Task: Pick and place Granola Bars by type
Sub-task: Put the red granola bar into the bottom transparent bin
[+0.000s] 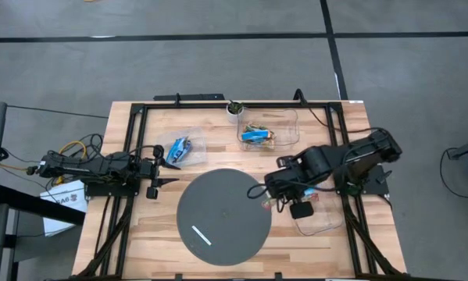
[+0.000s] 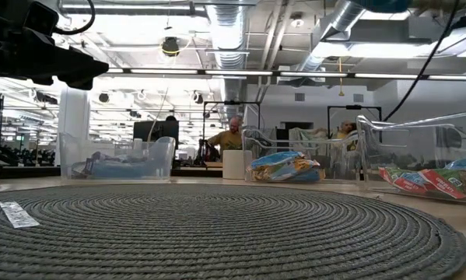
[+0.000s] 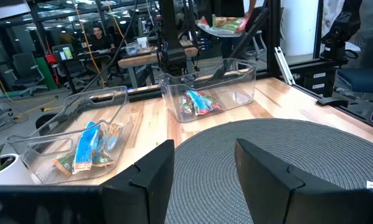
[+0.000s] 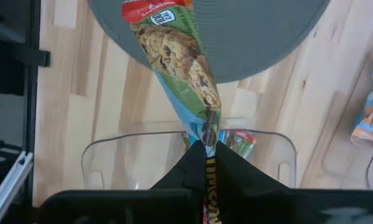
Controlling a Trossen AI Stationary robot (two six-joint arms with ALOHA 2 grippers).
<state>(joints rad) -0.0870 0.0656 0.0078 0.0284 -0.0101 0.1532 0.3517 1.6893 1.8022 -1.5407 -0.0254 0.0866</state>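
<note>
Here we count three clear bins (image 1: 269, 129) on the wooden table (image 1: 140, 242), set around one round grey mat (image 1: 223, 215). Our right gripper (image 4: 206, 149) is clenched on the end of one red-and-green granola bar (image 4: 174, 56), which hangs above the mat's edge and over the bin near the right arm; that bin already holds a few red-and-green bars (image 3: 195, 102), too bunched for us to count. The middle bin holds several blue-and-orange bars (image 1: 257, 136), the left bin a cluster of blue ones (image 1: 179, 148). One flat white label (image 1: 201, 234) lies on the mat. Our left gripper (image 1: 159, 166) waits beside the mat's left edge, its fingers (image 3: 152, 177) apart and holding nothing.
</note>
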